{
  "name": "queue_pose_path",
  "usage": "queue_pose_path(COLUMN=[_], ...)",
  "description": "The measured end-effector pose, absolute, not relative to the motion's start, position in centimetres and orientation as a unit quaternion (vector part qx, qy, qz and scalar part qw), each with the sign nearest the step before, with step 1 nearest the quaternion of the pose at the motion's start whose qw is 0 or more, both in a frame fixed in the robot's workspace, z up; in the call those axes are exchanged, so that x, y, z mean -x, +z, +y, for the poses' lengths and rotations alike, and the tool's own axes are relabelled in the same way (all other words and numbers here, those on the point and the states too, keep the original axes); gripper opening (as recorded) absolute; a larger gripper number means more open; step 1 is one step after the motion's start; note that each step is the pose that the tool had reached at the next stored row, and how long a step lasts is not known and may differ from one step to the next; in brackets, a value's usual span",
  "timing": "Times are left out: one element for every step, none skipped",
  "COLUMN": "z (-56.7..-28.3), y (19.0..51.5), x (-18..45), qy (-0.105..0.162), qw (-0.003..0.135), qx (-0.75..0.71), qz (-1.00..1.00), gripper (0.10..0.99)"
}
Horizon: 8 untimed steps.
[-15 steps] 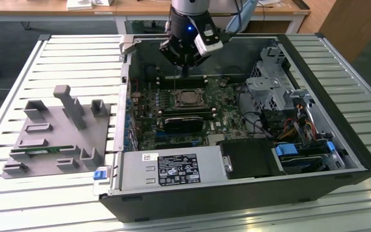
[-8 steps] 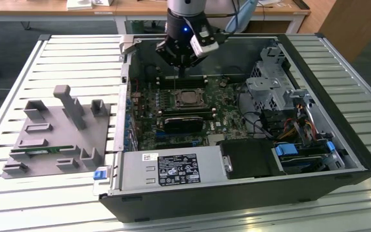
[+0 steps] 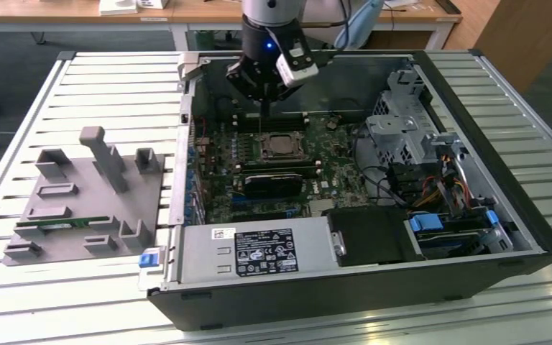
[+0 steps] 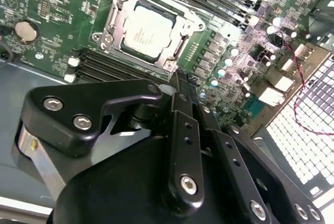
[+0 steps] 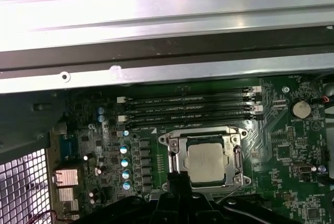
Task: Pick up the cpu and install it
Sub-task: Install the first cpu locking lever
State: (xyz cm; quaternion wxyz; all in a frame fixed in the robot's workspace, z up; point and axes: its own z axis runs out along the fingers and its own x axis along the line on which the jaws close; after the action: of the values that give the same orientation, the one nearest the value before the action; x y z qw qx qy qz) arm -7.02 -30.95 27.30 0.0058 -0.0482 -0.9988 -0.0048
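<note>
The cpu is already lying seated in the motherboard socket, so the install step is judged nearly done. The end effector is being held just above it, fingers pressed together and gripping nothing; lifting clear without nudging the chip is called for.

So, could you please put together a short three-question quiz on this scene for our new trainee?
1. True or false: the cpu lies in the motherboard socket, not on the grey tray.
2. Multiple choice: in the exterior view, the gripper is
A. above the grey tray
B. above the open computer case, near the socket
C. over the power supply
3. Fill in: the green memory stick rests on the ____.

Key
1. True: in both wrist views the silver chip sits inside the socket frame.
2. B: the gripper hangs over the motherboard, beside the socket.
3. Grey tray, on the exterior view's left.
</note>
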Motion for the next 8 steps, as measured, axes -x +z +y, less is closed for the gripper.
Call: queue_pose_path(z=[-30.94, -30.91, -30.89, -30.84, -30.79, -30.71, -30.63, -30.55], y=[27.27, 27.25, 27.21, 27.17, 27.13, 27.08, 27.03, 26.97], x=[7.12, 7.22, 7.33, 7.46, 7.60, 7.73, 7.86, 8.00], qy=[-0.005, -0.005, -0.005, -0.005, -0.005, -0.005, -0.005, -0.005], qw=[0.006, 0.006, 0.006, 0.006, 0.006, 0.006, 0.006, 0.006], qx=[0.048, 0.048, 0.048, 0.048, 0.048, 0.048, 0.048, 0.048], qz=[-0.999, -0.999, -0.999, -0.999, -0.999, -0.999, -0.999, -0.999], gripper=[0.106, 0.106, 0.106, 0.106, 0.106, 0.106, 0.106, 0.106])
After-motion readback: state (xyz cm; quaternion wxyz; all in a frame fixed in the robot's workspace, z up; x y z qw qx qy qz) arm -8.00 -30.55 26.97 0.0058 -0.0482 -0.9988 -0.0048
